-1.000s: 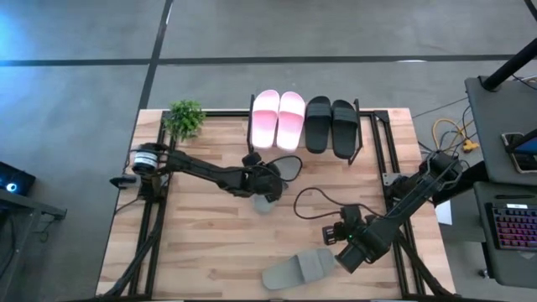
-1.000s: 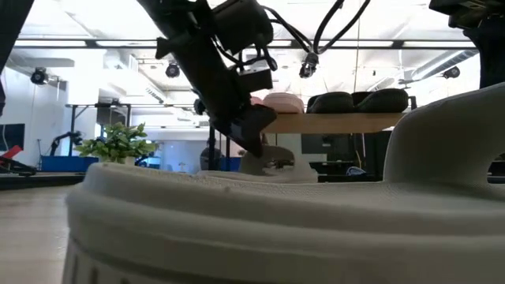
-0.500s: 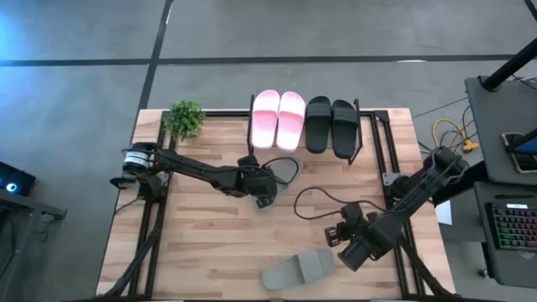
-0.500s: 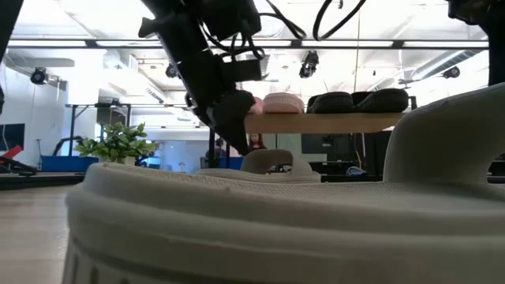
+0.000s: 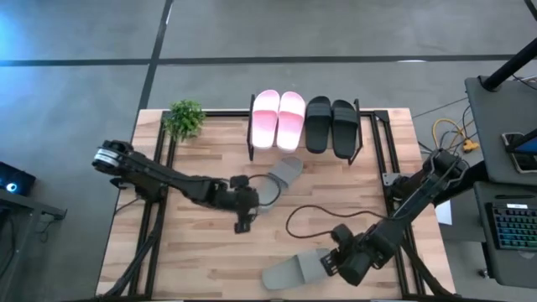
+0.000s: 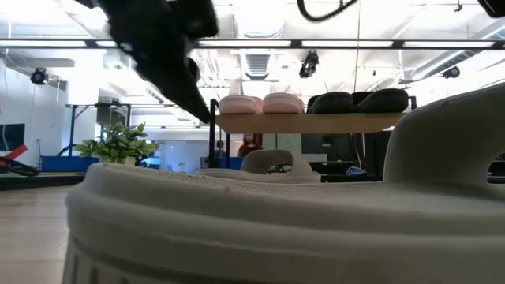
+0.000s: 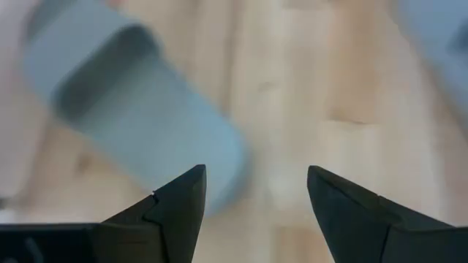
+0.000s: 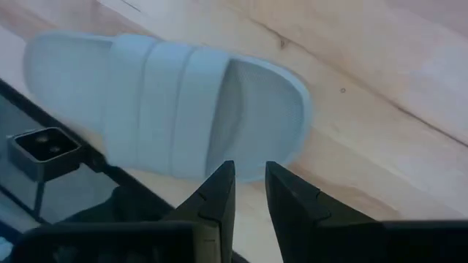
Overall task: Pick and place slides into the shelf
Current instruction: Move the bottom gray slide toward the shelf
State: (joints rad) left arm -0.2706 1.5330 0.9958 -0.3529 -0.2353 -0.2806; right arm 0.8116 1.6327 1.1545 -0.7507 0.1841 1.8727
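The shelf (image 5: 358,134) at the table's far edge carries a pale pink pair (image 5: 278,117) and a black pair (image 5: 331,126) of slides on top. One grey-green slide (image 5: 278,178) lies flat on the table in front of it. My left gripper (image 7: 256,186) is open just left of that slide (image 7: 139,109), clear of it. A second grey-green slide (image 5: 294,270) lies sole-down at the near edge and fills the low view's foreground (image 6: 276,221). My right gripper (image 8: 250,179) points down over its right end (image 8: 168,102), with only a narrow, empty gap between the fingers. My right gripper's fingertips (image 8: 219,186) show against the rim (image 8: 252,169) of the near slide, coming from above. Whether they touch it I cannot tell. My left gripper touches nothing.
A small potted plant (image 5: 185,117) stands at the far left corner. A black cable (image 5: 306,210) loops over the table between the two arms. Black frame rails (image 5: 155,218) run along the table's left and right sides. Bare wood lies left of the near slide.
My left gripper has come off the grey-green slide in front of the shelf, drawing back toward the table's left and near side and rising. That slide stays flat on the table. My right gripper has moved toward the near edge, over the other slide, and tipped further downward.
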